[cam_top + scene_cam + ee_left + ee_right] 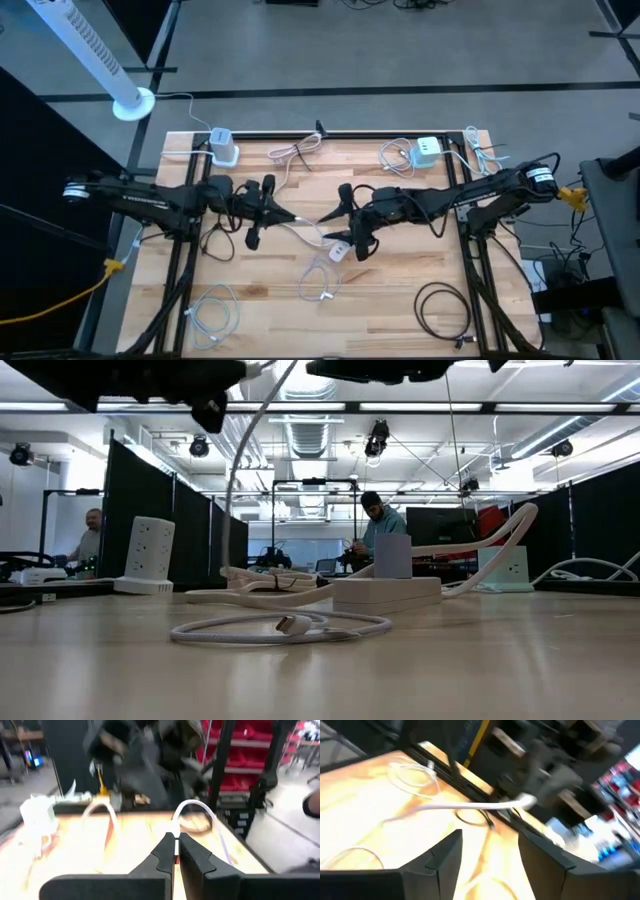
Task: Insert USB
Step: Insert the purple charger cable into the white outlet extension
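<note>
- High view: the left gripper (296, 216) is at mid-worktop (390, 310), its fingers clenched on the white USB cable (308, 232). The cable runs from those fingers toward the white charger block (340, 251), which lies on the worktop just below the right gripper (345, 240). The right arm is the nearer one to the block.
- Low view: the charger block (386, 594) rests flat on the worktop (500, 660); a cable rises from near it to the arms overhead. A loose connector (292, 625) lies in front.
- Left wrist view: the fingers (192, 857) pinch the cable (197, 807), which arches beyond them.
- Right wrist view: the fingers (445, 855) stand apart, released, holding nothing; a cable (470, 806) lies across the view beyond them.
</note>
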Controlling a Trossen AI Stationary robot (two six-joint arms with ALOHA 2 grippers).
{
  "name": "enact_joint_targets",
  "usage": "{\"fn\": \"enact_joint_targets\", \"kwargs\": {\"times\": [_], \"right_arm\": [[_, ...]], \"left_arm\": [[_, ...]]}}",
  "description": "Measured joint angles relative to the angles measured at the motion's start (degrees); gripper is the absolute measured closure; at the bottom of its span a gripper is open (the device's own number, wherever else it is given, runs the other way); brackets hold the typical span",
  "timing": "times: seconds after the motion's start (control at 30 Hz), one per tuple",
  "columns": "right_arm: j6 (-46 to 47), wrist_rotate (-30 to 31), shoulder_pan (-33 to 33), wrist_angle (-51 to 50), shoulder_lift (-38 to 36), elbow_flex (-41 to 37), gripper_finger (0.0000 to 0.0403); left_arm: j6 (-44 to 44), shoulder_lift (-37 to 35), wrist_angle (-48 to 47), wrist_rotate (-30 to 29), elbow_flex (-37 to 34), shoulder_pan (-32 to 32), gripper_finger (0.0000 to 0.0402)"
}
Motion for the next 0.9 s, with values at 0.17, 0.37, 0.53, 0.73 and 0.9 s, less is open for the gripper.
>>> {"fn": "enact_joint_targets", "kwargs": {"times": [0.17, 0.37, 0.53, 0.73, 0.9], "right_arm": [[7.11, 7.21, -1.25, -1.59, -1.68, 0.00, 0.0218], [13.70, -4.94, -6.41, 0.89, -0.61, -0.04, 0.0225], [15.32, -18.38, -8.91, 6.86, 1.53, -4.78, 0.0239], [15.56, -19.51, -8.96, 27.59, 11.29, -12.70, 0.0263], [18.88, -19.49, -8.98, 33.87, 18.38, -12.13, 0.0276]], "left_arm": [[-1.86, -2.12, -8.96, -3.13, -0.02, -0.02, 0.0399], [-3.92, -3.95, -12.38, -5.77, 0.11, -0.02, 0.0399], [-8.43, -7.71, -25.04, -20.05, 4.99, 0.09, 0.0399], [-17.97, -6.08, -40.15, -31.97, 12.43, 0.18, 0.0399], [-19.75, -2.13, -40.21, -33.88, 16.24, 0.16, 0.0399]]}}
